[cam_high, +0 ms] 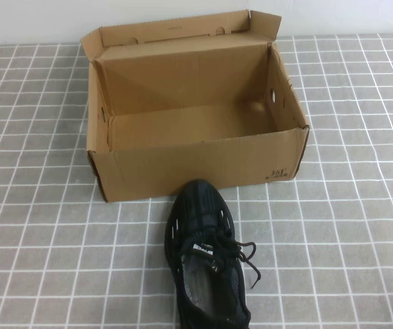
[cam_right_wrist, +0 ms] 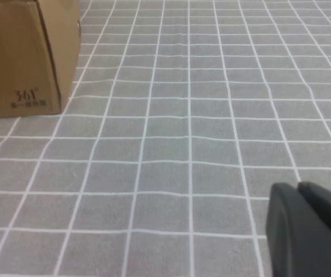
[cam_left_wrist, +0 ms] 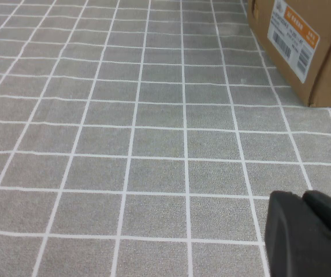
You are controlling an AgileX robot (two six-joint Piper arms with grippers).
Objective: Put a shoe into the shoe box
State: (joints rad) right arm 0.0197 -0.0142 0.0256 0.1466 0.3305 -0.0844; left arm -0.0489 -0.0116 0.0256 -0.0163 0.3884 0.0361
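Shoe [cam_high: 206, 260] lies on table just before open shoe box [cam_high: 193, 168], toe toward it | soft knit, light: you grip the collar | left gripper [cam_left_wrist: 311, 234], right gripper [cam_right_wrist: 309, 228] low over tiles, apparently closed, empty

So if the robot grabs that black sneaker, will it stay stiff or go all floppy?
Probably soft on top: the shoe looks knit, so its upper may squash in a pinch. Its loose laces could dangle or snag on the shoe box wall. It lies flat on its sole, so it should slide, not roll. The left gripper and right gripper are both off it, low over the table.
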